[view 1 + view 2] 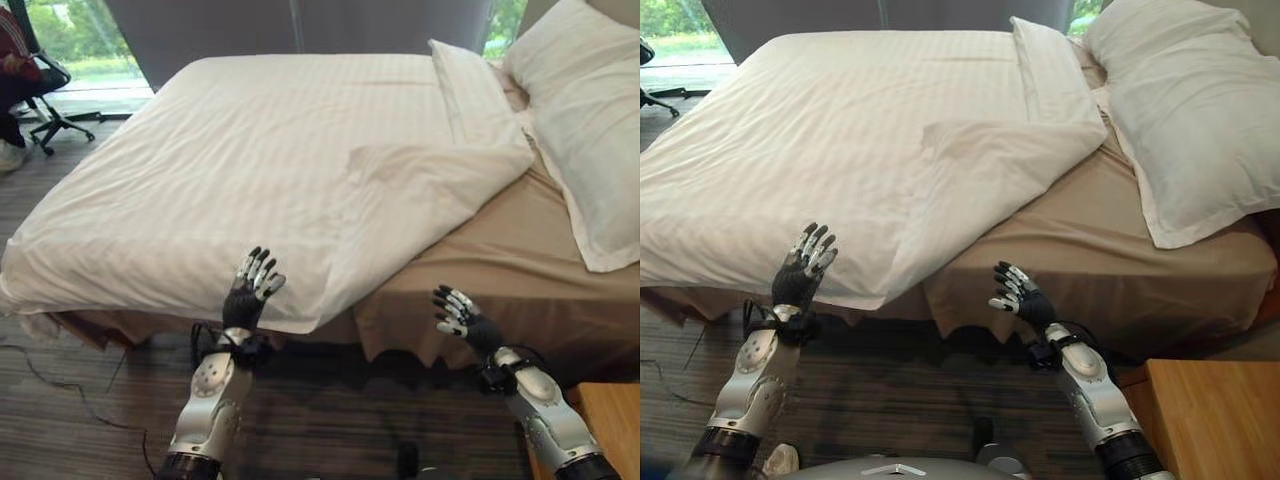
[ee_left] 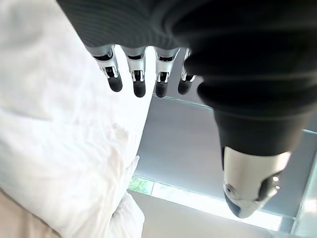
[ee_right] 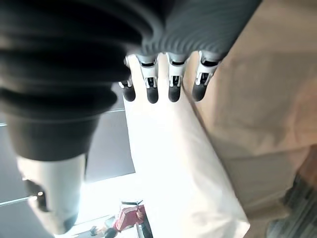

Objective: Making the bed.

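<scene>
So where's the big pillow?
In the left eye view, the big pillow lies at the bed's right end, on the tan sheet, beside the folded-back duvet.

Duvet (image 1: 240, 170) on bed's left, pillows (image 1: 580, 120) at right.

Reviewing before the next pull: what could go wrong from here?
1. Both hands, left hand and right hand, are open and hold nothing; a grab could miss the duvet edge.
2. The folded-back corner leaves the tan sheet bare; pulling one side may skew it further.
</scene>
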{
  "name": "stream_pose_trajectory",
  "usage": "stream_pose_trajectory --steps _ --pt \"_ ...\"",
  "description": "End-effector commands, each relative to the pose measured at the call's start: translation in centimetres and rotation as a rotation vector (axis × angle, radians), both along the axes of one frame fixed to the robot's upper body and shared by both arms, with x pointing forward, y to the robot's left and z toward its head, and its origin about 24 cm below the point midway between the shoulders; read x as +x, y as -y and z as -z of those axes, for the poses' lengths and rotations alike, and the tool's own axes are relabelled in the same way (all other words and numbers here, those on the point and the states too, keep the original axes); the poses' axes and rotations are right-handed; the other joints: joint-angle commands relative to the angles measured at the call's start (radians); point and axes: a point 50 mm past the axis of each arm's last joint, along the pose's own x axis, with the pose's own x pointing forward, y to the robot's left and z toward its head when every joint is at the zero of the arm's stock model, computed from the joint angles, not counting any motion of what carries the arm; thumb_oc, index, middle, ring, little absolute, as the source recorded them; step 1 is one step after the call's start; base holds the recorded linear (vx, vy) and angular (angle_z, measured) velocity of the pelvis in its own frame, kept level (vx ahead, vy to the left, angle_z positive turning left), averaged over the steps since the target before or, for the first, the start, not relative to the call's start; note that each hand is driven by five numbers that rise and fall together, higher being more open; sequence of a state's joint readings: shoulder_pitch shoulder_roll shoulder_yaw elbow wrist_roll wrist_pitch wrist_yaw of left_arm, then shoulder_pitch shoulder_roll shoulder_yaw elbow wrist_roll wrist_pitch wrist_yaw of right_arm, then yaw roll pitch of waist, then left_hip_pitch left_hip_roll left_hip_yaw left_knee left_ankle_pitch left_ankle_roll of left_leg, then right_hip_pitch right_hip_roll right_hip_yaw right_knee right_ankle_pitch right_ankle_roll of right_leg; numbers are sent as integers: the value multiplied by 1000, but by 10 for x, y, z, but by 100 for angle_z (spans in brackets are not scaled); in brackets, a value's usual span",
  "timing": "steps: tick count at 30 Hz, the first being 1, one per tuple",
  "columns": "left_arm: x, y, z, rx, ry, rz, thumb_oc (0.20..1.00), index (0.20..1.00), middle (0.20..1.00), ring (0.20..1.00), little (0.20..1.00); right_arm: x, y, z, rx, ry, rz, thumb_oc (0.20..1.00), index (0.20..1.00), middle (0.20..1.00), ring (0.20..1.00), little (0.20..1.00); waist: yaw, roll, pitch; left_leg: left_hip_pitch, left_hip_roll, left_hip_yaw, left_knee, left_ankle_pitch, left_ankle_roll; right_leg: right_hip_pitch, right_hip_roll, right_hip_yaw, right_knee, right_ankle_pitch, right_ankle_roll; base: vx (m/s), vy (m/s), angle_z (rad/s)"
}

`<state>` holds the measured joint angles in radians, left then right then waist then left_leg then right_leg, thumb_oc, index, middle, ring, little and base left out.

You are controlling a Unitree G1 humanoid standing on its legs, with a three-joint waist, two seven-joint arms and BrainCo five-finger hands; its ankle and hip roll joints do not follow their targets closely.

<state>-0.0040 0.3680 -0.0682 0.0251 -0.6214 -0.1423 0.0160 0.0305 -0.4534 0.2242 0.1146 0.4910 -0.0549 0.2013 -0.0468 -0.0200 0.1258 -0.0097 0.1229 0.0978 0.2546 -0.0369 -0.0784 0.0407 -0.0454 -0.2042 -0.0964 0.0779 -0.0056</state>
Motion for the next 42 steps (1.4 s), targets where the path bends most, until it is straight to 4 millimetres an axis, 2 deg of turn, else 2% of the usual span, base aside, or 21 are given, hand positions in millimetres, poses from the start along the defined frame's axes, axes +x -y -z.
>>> stream_pose_trajectory --steps 1,3,4,9,12,13,16,19,20,21,22,23,25,28,29,31,32,33,37,39,42 --pt "10 -10 -26 102 116 -15 1000 1000 1000 1000 1000 4 -4 -20 36 96 -45 1000 1000 1000 1000 1000 -6 7 19 48 47 41 -52 128 -49 9 -32 12 57 -91 68 113 -72 -4" --pt "11 -16 -30 154 125 -22 1000 1000 1000 1000 1000 3 -2 -18 5 86 -51 1000 1000 1000 1000 1000 -6 6 10 30 31 102 -143 100 -40 26 -37 10 40 -88 81 108 6 0" --pt "11 -24 -36 203 145 -40 1000 1000 1000 1000 1000 -1 1 -16 -4 74 -54 1000 1000 1000 1000 1000 -7 16 9 26 20 116 -200 114 -44 28 -31 18 45 -93 86 104 24 0" --pt "16 -31 -43 264 160 -55 1000 1000 1000 1000 1000 -5 4 -10 22 51 -22 1000 1000 1000 1000 1000 -19 29 -7 56 6 115 -267 115 -40 35 -24 33 27 -96 84 85 23 -21" --pt "26 -42 -45 331 134 -81 1000 1000 1000 1000 1000 -13 -1 -2 58 13 -48 1000 1000 1000 1000 1000 -50 48 -16 97 -10 124 -326 113 -35 36 -20 53 15 -94 85 121 80 -13" --pt "42 -58 -51 427 94 -104 1000 1000 1000 1000 1000 -20 -8 6 46 -34 -109 1000 1000 1000 1000 1000 -82 62 -16 112 -8 153 -342 105 -36 23 -15 79 9 -88 89 72 85 -17" --pt "54 -66 -58 497 70 -112 1000 1000 1000 1000 1000 -24 -10 9 58 -58 -131 1000 1000 1000 1000 1000 -98 65 -13 113 -6 169 -342 101 -38 9 -11 91 9 -83 93 29 35 -46" --pt "75 -89 -92 704 66 -163 1000 1000 1000 1000 1000 -32 -12 16 49 -98 -178 1000 1000 1000 1000 1000 -125 71 -8 99 -2 191 -342 101 -42 -25 -5 110 9 -68 102 -15 8 -20" --pt "84 -101 -110 729 66 -215 1000 1000 1000 1000 1000 -39 -13 19 64 -121 -195 1000 1000 1000 1000 1000 -146 77 -1 86 0 202 -342 105 -45 -50 -2 119 9 -60 106 -24 1 -29" --pt "85 -100 -110 730 68 -214 1000 1000 1000 1000 1000 -38 -13 19 66 -119 -193 1000 1000 1000 1000 1000 -144 77 -2 84 1 203 -342 105 -45 -53 -2 120 9 -59 106 -49 -5 -21" --pt "94 -107 -128 753 71 -254 1000 1000 1000 1000 1000 -41 -14 20 67 -131 -208 1000 1000 1000 1000 1000 -164 84 9 66 4 215 -342 112 -48 -84 -1 131 9 -49 110 -25 -5 -17" --pt "95 -106 -129 754 73 -252 1000 1000 1000 1000 1000 -41 -14 20 68 -129 -206 1000 1000 1000 1000 1000 -161 83 8 64 4 215 -342 112 -48 -86 -1 131 9 -49 110 -32 -9 -19" --pt "103 -121 -148 691 60 -335 1000 1000 1000 1000 1000 -43 -13 22 59 -146 -224 1000 1000 1000 1000 1000 -186 96 27 35 6 231 -342 123 -53 -132 1 143 14 -40 111 -6 -19 -23" --pt "108 -127 -164 668 60 -380 1000 1000 1000 1000 1000 -43 -12 22 62 -154 -223 1000 1000 1000 1000 1000 -199 104 41 23 9 242 -342 125 -56 -155 0 152 19 -38 113 22 3 -17" --pt "111 -135 -182 635 64 -442 1000 1000 1000 1000 1000 -43 -11 24 64 -168 -221 1000 1000 1000 1000 1000 -218 113 61 5 9 254 -342 127 -60 -184 2 164 23 -32 115 40 5 -24" --pt "111 -138 -191 639 70 -460 1000 1000 1000 1000 1000 -43 -11 24 64 -170 -222 1000 1000 1000 1000 1000 -223 115 68 -7 11 261 -342 129 -62 -202 2 168 25 -27 115 8 -6 -28" --pt "106 -149 -214 666 91 -523 1000 1000 1000 1000 1000 -42 -7 23 63 -171 -212 1000 1000 1000 1000 1000 -232 119 81 -29 12 272 -342 132 -65 -235 4 177 29 -19 118 6 -12 -27" --pt "106 -149 -214 666 92 -523 1000 1000 1000 1000 1000 -42 -7 23 63 -170 -211 1000 1000 1000 1000 1000 -231 119 80 -31 12 273 -342 132 -65 -237 4 178 30 -19 118 39 -32 -24" --pt "95 -167 -239 596 114 -627 1000 1000 1000 1000 1000 -42 -4 24 76 -175 -191 1000 1000 1000 1000 1000 -244 120 102 -66 21 296 -342 137 -73 -289 13 193 36 -10 121 33 -28 -21" --pt "87 -173 -266 652 143 -686 1000 1000 1000 1000 1000 -42 -1 24 91 -176 -167 1000 1000 1000 1000 1000 -249 123 117 -93 26 306 -342 143 -79 -323 17 199 40 -6 120 34 -45 -21" --pt "78 -178 -284 637 193 -713 1000 1000 1000 1000 1000 -42 1 23 105 -171 -153 1000 1000 1000 1000 1000 -250 129 128 -119 29 311 -342 146 -84 -357 18 201 43 -3 121 43 -9 -7"
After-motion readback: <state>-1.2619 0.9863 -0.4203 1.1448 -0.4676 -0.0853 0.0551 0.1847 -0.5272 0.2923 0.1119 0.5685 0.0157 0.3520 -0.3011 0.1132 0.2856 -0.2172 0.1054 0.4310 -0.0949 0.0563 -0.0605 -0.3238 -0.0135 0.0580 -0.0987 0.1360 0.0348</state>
